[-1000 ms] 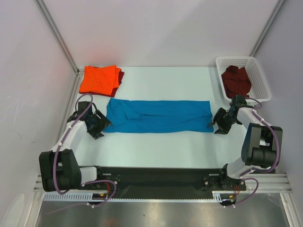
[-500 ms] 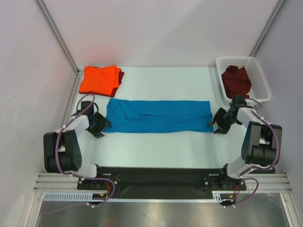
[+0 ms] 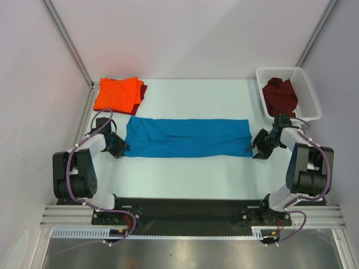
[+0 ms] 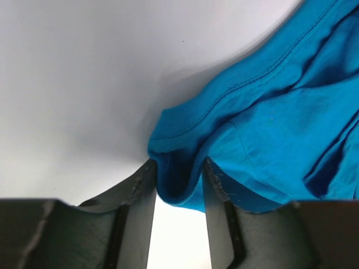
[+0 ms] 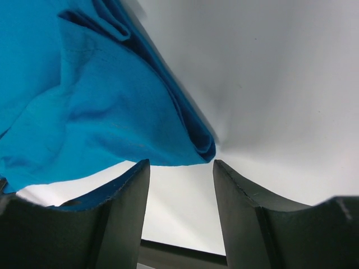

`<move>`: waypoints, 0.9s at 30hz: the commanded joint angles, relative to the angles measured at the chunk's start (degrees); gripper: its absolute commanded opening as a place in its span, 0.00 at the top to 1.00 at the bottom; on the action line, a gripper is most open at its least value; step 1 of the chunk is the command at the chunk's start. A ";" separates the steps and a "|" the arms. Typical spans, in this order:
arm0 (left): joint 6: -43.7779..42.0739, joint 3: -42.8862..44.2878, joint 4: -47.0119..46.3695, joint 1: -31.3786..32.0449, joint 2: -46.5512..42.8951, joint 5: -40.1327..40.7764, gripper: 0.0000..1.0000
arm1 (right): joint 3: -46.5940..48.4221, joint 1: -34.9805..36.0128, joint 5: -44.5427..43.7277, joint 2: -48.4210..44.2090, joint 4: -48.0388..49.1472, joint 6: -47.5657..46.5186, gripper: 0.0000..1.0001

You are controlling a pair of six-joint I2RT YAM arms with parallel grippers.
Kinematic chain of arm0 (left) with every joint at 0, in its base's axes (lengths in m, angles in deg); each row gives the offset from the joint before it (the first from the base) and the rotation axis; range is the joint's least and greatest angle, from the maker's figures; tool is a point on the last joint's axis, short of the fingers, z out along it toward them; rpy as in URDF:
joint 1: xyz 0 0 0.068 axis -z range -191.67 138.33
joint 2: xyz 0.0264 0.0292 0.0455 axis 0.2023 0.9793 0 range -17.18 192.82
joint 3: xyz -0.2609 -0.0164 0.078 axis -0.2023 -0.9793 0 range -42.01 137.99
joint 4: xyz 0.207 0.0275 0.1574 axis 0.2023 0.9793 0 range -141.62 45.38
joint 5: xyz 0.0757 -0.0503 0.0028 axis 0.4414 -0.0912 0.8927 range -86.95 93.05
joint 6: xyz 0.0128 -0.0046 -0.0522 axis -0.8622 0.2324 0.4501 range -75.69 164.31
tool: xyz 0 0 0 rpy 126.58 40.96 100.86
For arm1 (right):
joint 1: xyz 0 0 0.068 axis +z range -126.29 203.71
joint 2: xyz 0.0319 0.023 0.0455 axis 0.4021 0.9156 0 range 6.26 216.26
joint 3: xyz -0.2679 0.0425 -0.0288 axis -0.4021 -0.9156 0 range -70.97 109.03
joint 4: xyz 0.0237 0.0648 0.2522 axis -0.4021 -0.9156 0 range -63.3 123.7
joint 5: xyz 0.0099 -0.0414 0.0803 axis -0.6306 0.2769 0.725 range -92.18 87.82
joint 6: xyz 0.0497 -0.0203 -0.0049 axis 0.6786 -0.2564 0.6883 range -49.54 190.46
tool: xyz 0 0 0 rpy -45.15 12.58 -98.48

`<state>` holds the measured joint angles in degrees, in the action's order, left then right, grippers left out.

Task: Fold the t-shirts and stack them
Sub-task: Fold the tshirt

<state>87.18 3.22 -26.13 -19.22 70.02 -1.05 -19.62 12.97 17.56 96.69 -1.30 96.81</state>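
The bright blue t-shirt lies in a long strip across the table's middle. My left gripper is at its near left corner. In the left wrist view the jaws stand open with a hanging fold of the blue cloth between the fingertips. My right gripper is at the near right corner. In the right wrist view it is open, with the folded blue edge just ahead of the tips. An orange t-shirt lies folded on a maroon one at the back left.
A white lattice basket at the back right holds a crumpled maroon t-shirt. Grey walls with metal posts close in the table on three sides. The black base rail runs along the near edge.
My left gripper has moved down to the blue shirt's left corner, and the left arm has drawn in toward the wall. The right gripper has hardly moved.
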 commanded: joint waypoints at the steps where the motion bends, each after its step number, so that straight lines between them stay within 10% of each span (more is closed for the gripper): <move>1: -2.09 1.52 -0.71 -0.53 1.13 1.55 0.59 | -1.42 -0.33 -2.25 -1.75 -0.68 0.72 0.46; 21: -4.90 2.93 0.52 -0.71 2.71 2.16 1.00 | 1.47 -0.51 -3.05 5.01 1.25 -1.39 0.51; 27: -5.17 3.98 0.69 -0.71 3.59 2.43 1.00 | 1.73 -0.42 -3.31 6.07 1.35 -1.47 0.69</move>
<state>83.75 5.38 -25.14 -19.27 72.58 -1.07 -18.73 12.70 16.10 101.33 -1.17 96.28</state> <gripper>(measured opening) 0.089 0.346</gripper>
